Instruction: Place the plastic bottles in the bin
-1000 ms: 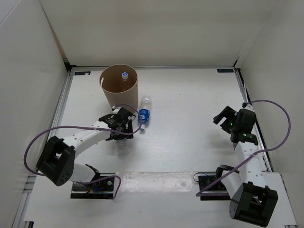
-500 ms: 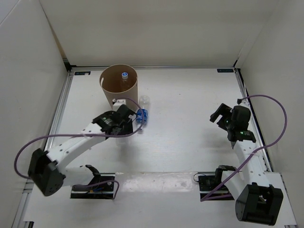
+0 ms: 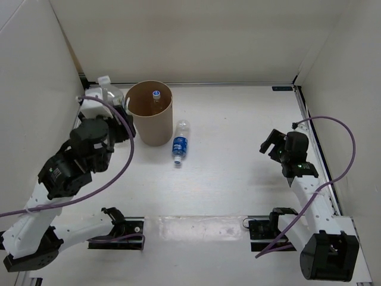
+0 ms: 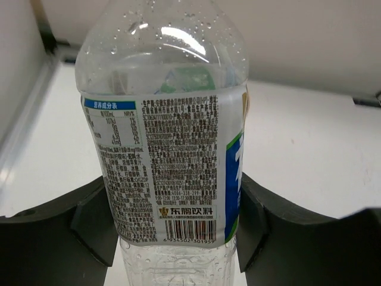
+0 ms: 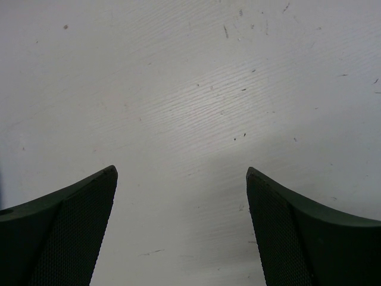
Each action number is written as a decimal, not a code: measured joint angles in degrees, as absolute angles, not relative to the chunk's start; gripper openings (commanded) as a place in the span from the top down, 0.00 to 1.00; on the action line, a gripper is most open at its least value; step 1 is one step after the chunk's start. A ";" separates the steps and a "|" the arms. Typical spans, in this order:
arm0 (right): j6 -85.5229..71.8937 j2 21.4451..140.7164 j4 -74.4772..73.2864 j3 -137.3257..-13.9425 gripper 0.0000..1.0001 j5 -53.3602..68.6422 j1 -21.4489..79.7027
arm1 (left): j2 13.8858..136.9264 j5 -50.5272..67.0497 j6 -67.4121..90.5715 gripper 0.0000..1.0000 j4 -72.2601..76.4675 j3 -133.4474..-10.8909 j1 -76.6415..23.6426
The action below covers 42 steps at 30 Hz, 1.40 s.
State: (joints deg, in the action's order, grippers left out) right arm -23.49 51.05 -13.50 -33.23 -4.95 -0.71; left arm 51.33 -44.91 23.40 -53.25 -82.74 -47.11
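My left gripper (image 4: pixel 172 223) is shut on a clear plastic bottle (image 4: pixel 164 149) with a white printed label edged in blue, one dark finger (image 4: pixel 95 220) on each side of it. From above, this bottle (image 3: pixel 108 88) is held upright in the air just left of the tan bin (image 3: pixel 156 128), with my left gripper (image 3: pixel 102 100) raised high. Inside the bin stands another bottle (image 3: pixel 156 95), only its cap end showing. A blue-labelled bottle (image 3: pixel 180 144) lies on the table right of the bin. My right gripper (image 5: pixel 181 171) is open over bare table, at the right (image 3: pixel 271 143).
White walls close in the table on the left, back and right. A purple cable (image 3: pixel 122 161) loops from the left arm and another from the right arm (image 3: pixel 333 128). Both arm bases sit at the near edge.
My left gripper shut on the clear bottle down by the bin's foot, then rose and swung to the bin's left. The right arm shifted slightly left and stayed open.
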 measured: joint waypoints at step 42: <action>-20.78 57.14 -15.16 -39.03 0.10 -21.21 15.57 | 81.08 -46.92 17.43 0.00 -49.82 -99.00 -28.93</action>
State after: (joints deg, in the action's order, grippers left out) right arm -20.78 57.14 -15.16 -39.03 -21.21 15.57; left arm 81.08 -46.92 17.43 -49.82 -99.00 -28.93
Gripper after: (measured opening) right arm 0.900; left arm 0.998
